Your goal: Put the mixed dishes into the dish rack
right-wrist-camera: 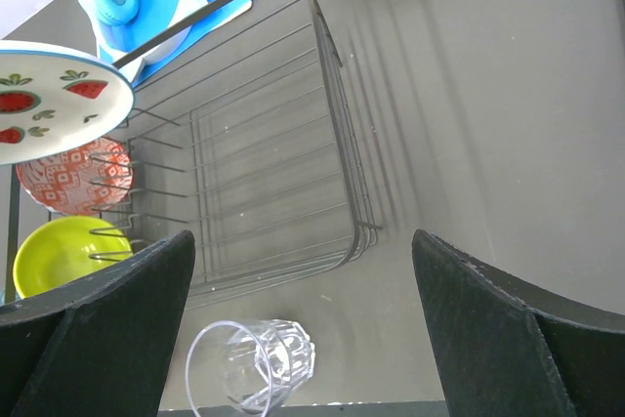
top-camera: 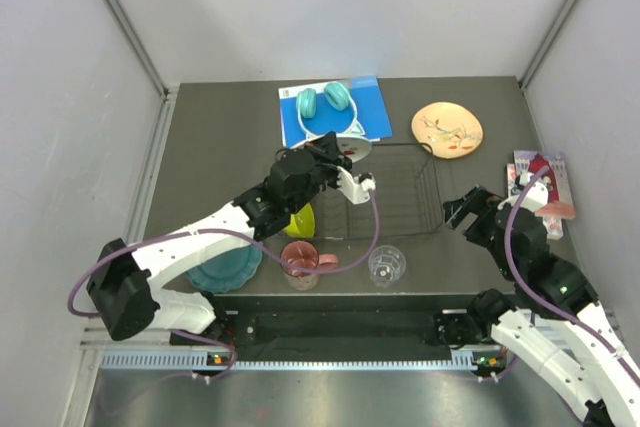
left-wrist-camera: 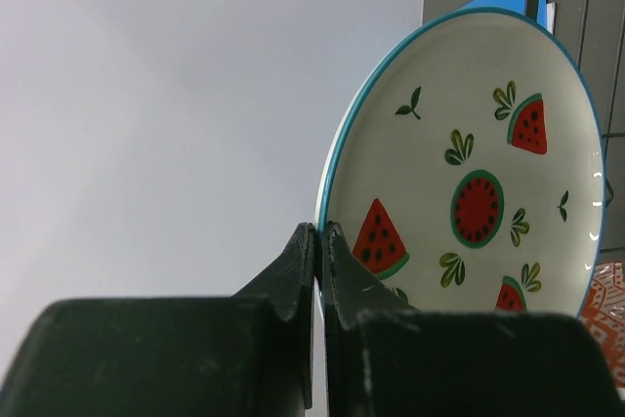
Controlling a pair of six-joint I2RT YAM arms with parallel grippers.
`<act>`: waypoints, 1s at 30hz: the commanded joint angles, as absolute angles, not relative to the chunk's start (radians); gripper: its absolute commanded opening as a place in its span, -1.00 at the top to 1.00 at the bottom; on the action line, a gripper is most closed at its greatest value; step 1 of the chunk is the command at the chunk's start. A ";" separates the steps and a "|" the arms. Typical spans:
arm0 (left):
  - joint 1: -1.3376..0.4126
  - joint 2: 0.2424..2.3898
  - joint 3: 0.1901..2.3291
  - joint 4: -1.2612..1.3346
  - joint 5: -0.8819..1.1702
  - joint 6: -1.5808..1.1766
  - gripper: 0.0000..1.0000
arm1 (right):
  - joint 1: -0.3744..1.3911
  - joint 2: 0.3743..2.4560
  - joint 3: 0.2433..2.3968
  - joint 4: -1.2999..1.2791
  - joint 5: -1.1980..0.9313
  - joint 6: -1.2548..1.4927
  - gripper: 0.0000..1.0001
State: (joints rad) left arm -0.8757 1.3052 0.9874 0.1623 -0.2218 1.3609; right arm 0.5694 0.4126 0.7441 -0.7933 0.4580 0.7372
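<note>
Top view: left hand (top-camera: 330, 159) pinches the watermelon plate (top-camera: 352, 147) at the upper-left corner of the rack (top-camera: 405, 197). The rack runs right and down-frame from there. Right hand (top-camera: 462, 209) is at the rack's right edge, so left is nearer the slot.

Left wrist: fingers (left-wrist-camera: 303, 261) pressed together on the plate rim. Plate stands on edge, face toward frame right.

Right wrist: right hand spread wide, holding nothing. Plate is upper left, above the tines (right-wrist-camera: 137, 158) at the rack's left end. Likely a short drop, and the rim must line up with a tine gap.

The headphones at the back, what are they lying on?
The headphones lie on a flat blue book. The part of its cover under them is hidden, so any title there cannot be read.
</note>
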 commanded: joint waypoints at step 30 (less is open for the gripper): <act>-0.908 1.382 0.879 0.339 -0.304 1.391 1.00 | 0.578 0.437 0.830 -0.792 0.488 0.746 -0.86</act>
State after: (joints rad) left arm -0.9108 1.3987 0.8745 0.2501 -0.2447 1.3685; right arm 0.5694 0.4335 0.7692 -0.8013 0.4599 0.7380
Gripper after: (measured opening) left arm 0.034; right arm 0.927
